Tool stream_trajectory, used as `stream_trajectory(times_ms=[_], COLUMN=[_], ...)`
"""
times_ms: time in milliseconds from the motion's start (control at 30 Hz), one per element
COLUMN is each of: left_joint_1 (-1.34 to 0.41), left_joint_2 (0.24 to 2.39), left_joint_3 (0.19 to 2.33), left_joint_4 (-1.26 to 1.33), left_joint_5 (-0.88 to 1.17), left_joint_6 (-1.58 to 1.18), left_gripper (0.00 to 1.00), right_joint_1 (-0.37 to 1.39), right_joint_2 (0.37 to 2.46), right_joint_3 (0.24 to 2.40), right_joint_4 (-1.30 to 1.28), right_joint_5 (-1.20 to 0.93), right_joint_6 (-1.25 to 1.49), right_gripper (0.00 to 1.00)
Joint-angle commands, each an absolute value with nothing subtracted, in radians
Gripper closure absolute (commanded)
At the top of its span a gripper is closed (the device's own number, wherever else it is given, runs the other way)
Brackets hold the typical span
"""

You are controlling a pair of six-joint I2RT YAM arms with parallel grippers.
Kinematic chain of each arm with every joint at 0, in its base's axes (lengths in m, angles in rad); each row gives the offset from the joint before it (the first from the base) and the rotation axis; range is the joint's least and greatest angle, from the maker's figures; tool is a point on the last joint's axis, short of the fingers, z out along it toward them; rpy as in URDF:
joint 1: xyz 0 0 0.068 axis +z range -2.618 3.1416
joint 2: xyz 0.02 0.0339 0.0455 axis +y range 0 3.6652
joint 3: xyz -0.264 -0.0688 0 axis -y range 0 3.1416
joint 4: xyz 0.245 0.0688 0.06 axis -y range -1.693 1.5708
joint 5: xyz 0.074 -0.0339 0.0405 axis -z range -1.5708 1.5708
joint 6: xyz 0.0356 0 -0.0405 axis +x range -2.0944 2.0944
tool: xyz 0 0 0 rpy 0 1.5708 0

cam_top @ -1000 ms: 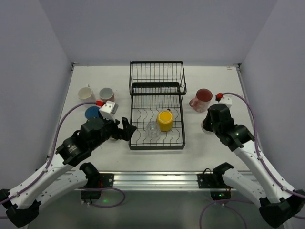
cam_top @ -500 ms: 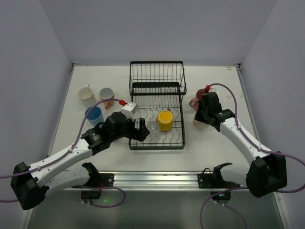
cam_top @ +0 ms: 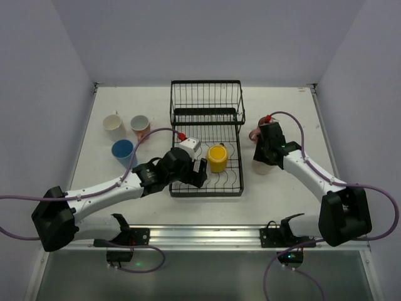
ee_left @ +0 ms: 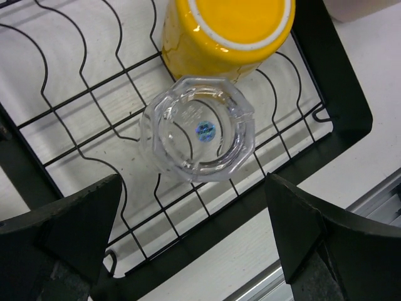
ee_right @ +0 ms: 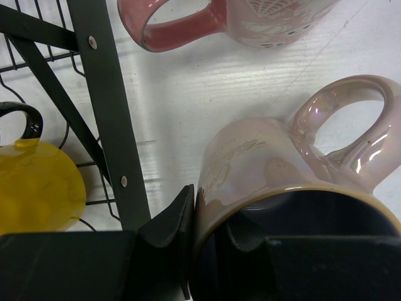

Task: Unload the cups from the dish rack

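Cups in the black wire dish rack (cam_top: 207, 94) number two: a clear faceted glass cup (ee_left: 199, 128) and a yellow ceramic cup (ee_left: 229, 31), both on the lower tier. The glass stands on end, its long axis pointing straight up at the left wrist camera. The left gripper (ee_left: 192, 188) hangs right over it with jaws spread wide, one finger to each side and neither touching. The left arm is therefore much the nearer, and the move I judge due is a straight descent and a squeeze across the facets.

The yellow cup sits just beside the glass on the far side, possibly touching, off the line on which the jaws close. Wavy rack wires lie beneath, so the fingers should stop short of them.

Right of the rack, the right gripper (ee_right: 200, 251) pinches the rim of a pearly pink-beige mug (ee_right: 263, 163) over the white bench (cam_top: 282, 200), near a pink patterned mug (ee_right: 250, 19). Whether it rests there I cannot tell. A white cup (cam_top: 113, 122), a salmon-pink cup (cam_top: 140, 124) and a blue cup (cam_top: 123, 150) stand on the bench at left.
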State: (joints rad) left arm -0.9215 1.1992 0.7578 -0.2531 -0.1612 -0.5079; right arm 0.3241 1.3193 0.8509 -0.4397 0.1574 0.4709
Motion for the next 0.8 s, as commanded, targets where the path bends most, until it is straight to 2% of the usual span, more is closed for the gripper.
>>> stream_trajectory(times_ms=[0,100,133,233,333,367,467,633,767], left_joint_1=[-0.939,-0.945,-0.945,-0.945,-0.945,-0.945,-0.945,-0.946,-0.946], left_joint_2=[1.244,1.292,1.31,1.337,1.359,1.365,1.388,1.437,1.457], left_joint_3=[0.828,0.854,0.864,0.874,0.88,0.885,0.897,0.911,0.91], left_joint_4=[-0.176,-0.176,-0.176,-0.178,-0.179,-0.181,-0.178,-0.144,-0.126], left_joint_5=[-0.196,-0.224,-0.229,-0.242,-0.262,-0.273,-0.281,-0.273,-0.288], left_joint_6=[-0.466,-0.448,-0.445,-0.439,-0.439,-0.437,-0.434,-0.411,-0.41], left_gripper=[0.0,0.0,0.0,0.0,0.0,0.0,0.0,0.0,0.17], right_joint_1=[0.319,0.319,0.319,0.319,0.318,0.319,0.319,0.319,0.324], right_joint_2=[1.308,1.316,1.316,1.292,1.228,1.206,1.103,0.939,0.789], right_joint_3=[0.85,0.844,0.841,0.839,0.831,0.827,0.813,0.775,0.712], right_joint_4=[-0.368,-0.367,-0.367,-0.362,-0.353,-0.353,-0.345,-0.334,-0.301], right_joint_5=[0.178,0.179,0.181,0.178,0.147,0.14,0.109,0.003,-0.126], right_joint_6=[0.454,0.453,0.451,0.445,0.448,0.451,0.454,0.48,0.529], right_gripper=[0.86,0.74,0.65,0.55,0.32,0.19,0.03,0.01,0.01])
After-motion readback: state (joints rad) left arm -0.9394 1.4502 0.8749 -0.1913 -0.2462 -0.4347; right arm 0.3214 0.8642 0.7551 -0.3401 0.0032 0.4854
